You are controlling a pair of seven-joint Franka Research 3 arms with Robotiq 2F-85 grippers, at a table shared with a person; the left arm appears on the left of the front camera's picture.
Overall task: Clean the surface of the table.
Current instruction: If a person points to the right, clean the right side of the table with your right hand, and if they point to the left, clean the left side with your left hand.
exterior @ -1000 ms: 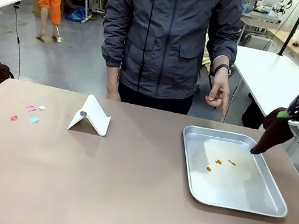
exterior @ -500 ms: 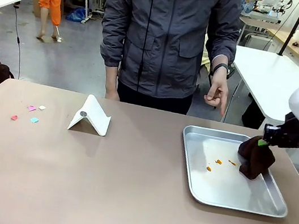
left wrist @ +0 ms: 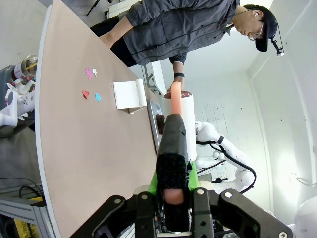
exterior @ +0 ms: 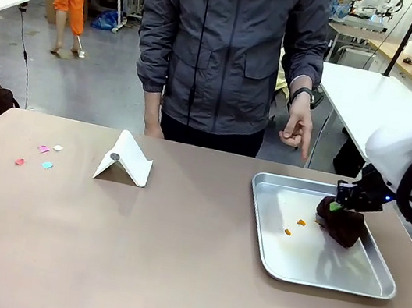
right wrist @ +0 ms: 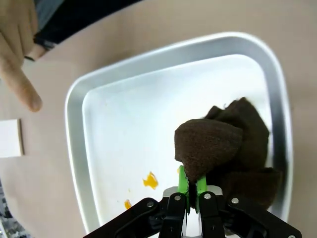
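Clamped on a dark brown cloth [exterior: 345, 223], the right end effector [exterior: 337, 207] has come down into the silver metal tray [exterior: 281, 273]; the left end effector [left wrist: 172, 183] clamps a lint roller [left wrist: 172, 141]. The brownish-tan bench [exterior: 171, 267] beneath awaits wiping

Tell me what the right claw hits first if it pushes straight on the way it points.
The right claw, shut on the brown cloth, would likely press it onto the silver tray's floor near the orange bits; depth is unclear.
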